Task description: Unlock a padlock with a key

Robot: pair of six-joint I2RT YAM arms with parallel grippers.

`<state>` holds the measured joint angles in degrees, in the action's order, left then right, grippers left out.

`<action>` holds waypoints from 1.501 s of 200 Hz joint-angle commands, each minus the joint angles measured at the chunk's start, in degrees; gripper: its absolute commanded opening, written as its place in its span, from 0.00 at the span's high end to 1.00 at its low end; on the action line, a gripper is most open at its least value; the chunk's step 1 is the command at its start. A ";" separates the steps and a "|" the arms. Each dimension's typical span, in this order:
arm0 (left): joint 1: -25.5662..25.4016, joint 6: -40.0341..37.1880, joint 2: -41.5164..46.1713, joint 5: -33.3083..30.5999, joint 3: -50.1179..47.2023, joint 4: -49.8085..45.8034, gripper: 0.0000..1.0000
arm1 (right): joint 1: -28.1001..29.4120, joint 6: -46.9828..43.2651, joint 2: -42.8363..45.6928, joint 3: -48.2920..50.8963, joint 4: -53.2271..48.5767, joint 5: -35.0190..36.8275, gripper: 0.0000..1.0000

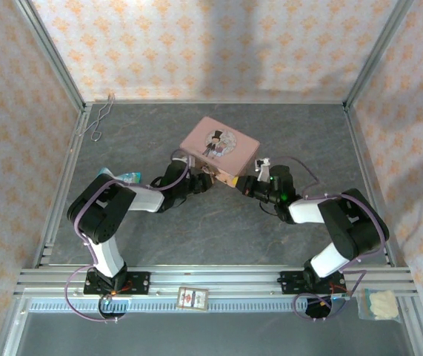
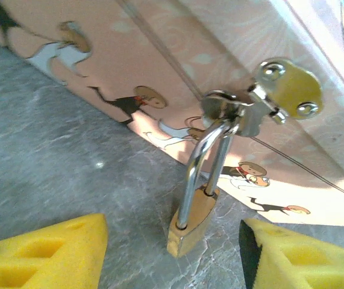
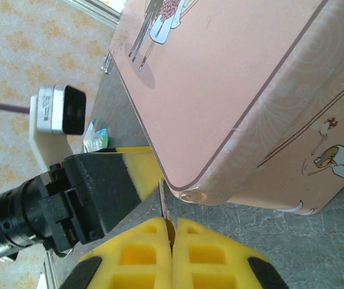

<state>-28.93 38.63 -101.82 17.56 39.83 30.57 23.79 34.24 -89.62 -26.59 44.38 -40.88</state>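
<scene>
The small brass padlock (image 2: 194, 220) hangs by its silvery shackle (image 2: 197, 162) from the hasp (image 2: 232, 105) on the pink tin (image 1: 218, 144), its body resting on the grey floor. My left gripper (image 2: 173, 232) is open, with one yellow finger (image 2: 45, 253) on each side of the padlock and neither touching it. My right gripper (image 3: 172, 224) is shut on the key (image 3: 164, 203), whose thin blade sticks out toward the tin's corner (image 3: 190, 189). From above, both grippers meet at the tin's near side, the left gripper (image 1: 198, 182) and the right gripper (image 1: 247, 185).
A bent silver wire (image 1: 100, 119) lies at the back left corner. A blue packet (image 1: 126, 176) sits beside the left arm. A small card (image 1: 191, 298) and a plastic bag (image 1: 378, 304) lie at the front rail. Metal frame posts and patterned walls enclose the floor.
</scene>
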 commanded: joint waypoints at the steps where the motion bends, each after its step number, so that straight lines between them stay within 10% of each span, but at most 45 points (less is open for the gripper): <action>1: -1.09 9.17 -0.11 -4.40 -4.42 6.83 0.40 | -0.17 -0.49 1.27 0.00 1.23 1.02 1.00; 147: -8.79 10.46 -9.74 -10.87 3.66 0.18 0.52 | -0.19 -1.51 6.11 2.07 -0.43 2.88 1.00; 258: -8.51 0.89 -8.69 -10.44 8.86 -11.87 0.99 | -0.21 4.95 0.17 1.38 3.90 7.99 1.00; 300: -8.51 -4.69 -4.49 -7.30 6.33 -15.63 1.00 | -0.20 3.70 -1.57 -0.90 1.92 10.71 1.00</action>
<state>-37.15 39.29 -107.48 7.35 48.60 25.96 23.79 38.26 -90.26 -25.36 45.45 -33.54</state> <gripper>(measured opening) 0.130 0.044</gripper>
